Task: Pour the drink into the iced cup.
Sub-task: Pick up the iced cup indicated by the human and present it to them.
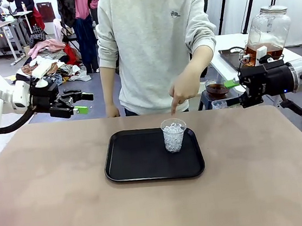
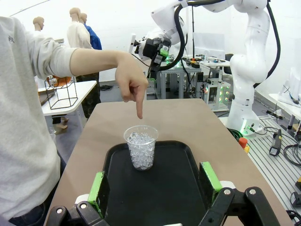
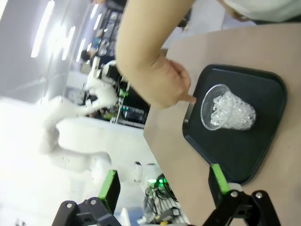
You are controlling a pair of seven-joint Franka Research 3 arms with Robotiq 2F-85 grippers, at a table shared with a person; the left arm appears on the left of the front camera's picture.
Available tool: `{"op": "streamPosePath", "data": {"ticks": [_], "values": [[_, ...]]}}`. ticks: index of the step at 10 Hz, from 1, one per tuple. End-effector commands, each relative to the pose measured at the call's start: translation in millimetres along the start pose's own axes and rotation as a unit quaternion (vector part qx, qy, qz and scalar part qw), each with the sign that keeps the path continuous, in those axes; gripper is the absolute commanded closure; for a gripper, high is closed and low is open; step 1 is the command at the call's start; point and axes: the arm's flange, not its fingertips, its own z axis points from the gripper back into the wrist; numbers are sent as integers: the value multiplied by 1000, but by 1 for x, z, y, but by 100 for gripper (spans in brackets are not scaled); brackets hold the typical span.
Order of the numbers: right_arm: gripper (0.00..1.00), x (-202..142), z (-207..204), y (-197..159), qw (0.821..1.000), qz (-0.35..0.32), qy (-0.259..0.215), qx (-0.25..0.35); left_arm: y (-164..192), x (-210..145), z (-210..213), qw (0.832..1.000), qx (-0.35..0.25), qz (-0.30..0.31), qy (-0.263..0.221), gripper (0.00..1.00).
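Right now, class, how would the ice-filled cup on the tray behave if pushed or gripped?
The cup looks thin and clear, so it would probably flex if squeezed. Narrow-based and packed with ice, it might tip from a high push. On the smooth black tray it may slide.

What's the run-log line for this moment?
left claw open, empty | right claw open, empty | cup of ice upright on tray | person's hand pointing at cup | drink in jar, unpoured

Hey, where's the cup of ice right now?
In the front view, the iced cup stands upright at the far right of the black tray, mid-table, just under the person's pointing hand.
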Motion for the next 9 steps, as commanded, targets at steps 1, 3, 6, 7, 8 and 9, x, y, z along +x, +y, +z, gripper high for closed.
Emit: {"op": "streamPosePath", "data": {"ticks": [1,3,6,7,8,9], "values": [[0,2,8,-16,994,99,42,18,0,1,1,1000,3,-1,0,0],[0,5,8,-14,989,133,63,1,0,1,1,1000,3,-1,0,0],[0,-3,2,-12,992,110,58,-1,0,1,1,1000,3,-1,0,0],[0,-3,2,-12,992,110,58,-1,0,1,1,1000,3,-1,0,0],[0,-3,2,-12,992,110,58,-1,0,1,1,1000,3,-1,0,0],[0,-2,3,-13,991,114,64,-5,0,1,1,1000,3,-1,0,0]]}}
